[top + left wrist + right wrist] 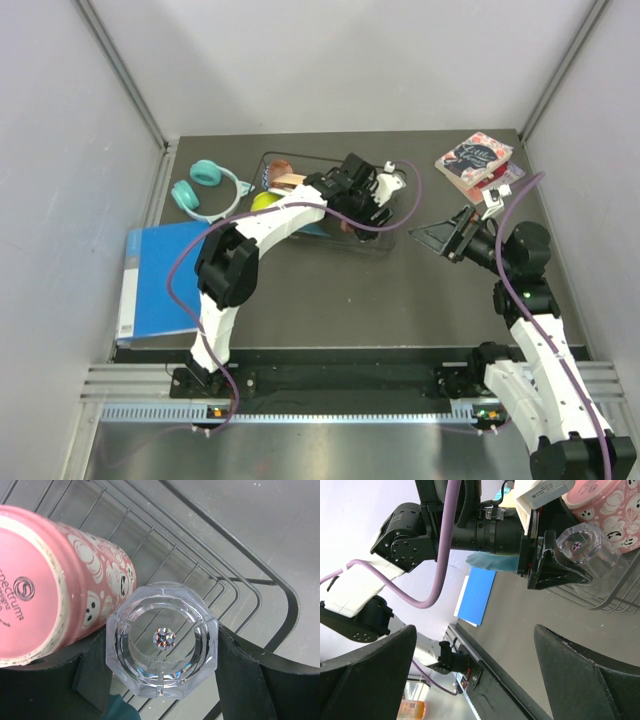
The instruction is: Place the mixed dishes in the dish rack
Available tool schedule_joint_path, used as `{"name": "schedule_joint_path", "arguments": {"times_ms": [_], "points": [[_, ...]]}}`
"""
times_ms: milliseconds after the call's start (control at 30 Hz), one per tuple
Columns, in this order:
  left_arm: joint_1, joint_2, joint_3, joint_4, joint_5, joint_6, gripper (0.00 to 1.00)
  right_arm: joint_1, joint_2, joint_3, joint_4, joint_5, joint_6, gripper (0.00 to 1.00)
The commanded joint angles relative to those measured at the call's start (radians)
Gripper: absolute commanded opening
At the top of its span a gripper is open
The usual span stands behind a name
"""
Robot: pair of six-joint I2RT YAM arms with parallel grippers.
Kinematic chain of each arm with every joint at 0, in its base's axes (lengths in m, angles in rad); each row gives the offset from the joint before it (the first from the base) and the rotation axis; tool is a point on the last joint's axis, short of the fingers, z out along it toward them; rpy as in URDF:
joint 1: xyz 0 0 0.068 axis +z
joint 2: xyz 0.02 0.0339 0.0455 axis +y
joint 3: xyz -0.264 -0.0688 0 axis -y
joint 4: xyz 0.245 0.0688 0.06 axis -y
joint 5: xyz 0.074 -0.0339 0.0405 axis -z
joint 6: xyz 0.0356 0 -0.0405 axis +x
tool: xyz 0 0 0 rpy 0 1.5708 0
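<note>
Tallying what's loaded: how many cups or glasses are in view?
2: the pink mug in the dish rack, and a clear glass beside it in the left gripper. Others may be hidden under the arm.

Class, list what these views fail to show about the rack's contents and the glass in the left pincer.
- Top view: left arm covers most of the dish rack and its dishes.
- Left wrist view: pink mug cut off by left edge.
- Wrist views: whether the clear glass in the left pincer touches the rack.

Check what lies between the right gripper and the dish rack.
Only bare tabletop. The top external view shows nothing between the open right gripper and the dish rack; the right wrist view agrees.
</note>
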Motion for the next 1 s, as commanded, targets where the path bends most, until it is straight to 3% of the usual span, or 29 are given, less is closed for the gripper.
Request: {"name": "schedule_joint_path", "arguments": {"times_ms": [0, 400, 967], "points": [[0.029, -0.031, 0.044, 0.057, -0.028, -0.005, 0.00, -0.004, -0.006, -0.005, 0.052, -0.015, 0.002, 1.00], [0.042, 0.052, 0.225, 0.026, 0.019, -0.040, 0.00, 0.001, 0.009, -0.016, 0.059, -0.018, -0.003, 1.00], [0.041, -0.057, -0.119, 0.200, 0.064, -0.085, 0.00, 0.001, 0.006, -0.019, 0.061, -0.029, -0.010, 1.00]]}}
